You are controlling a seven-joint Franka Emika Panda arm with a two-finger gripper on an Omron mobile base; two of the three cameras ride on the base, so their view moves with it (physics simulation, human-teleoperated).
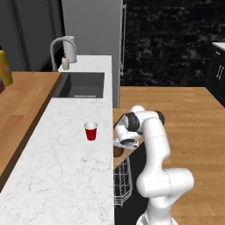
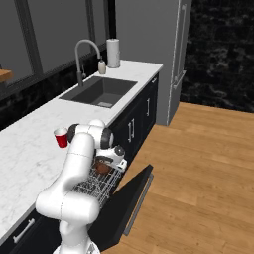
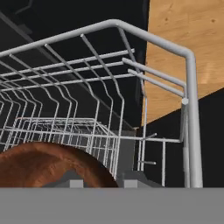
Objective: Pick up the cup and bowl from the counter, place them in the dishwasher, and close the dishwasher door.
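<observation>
The dark brown bowl (image 1: 117,152) (image 2: 102,168) hangs just under my hand, over the far end of the dishwasher's white wire rack (image 1: 123,182) (image 2: 94,187). In the hand view the bowl's rim (image 3: 43,166) arches across the lower left and passes between the fingertips of my gripper (image 3: 103,183), which is shut on it, with the rack (image 3: 188,87) close below. The gripper (image 1: 119,147) (image 2: 105,163) points down beside the counter's edge. The red cup (image 1: 91,131) (image 2: 61,138) stands upright on the white marble counter (image 1: 57,176) (image 2: 25,158). The black dishwasher door (image 2: 124,203) lies folded down.
A sink (image 1: 81,85) (image 2: 99,92) with a curved faucet (image 1: 57,46) (image 2: 84,49) lies at the counter's far end, a paper towel roll (image 2: 113,53) behind it. A wooden top (image 1: 17,101) with a yellow bottle (image 1: 4,68) runs along the left. The floor is wood.
</observation>
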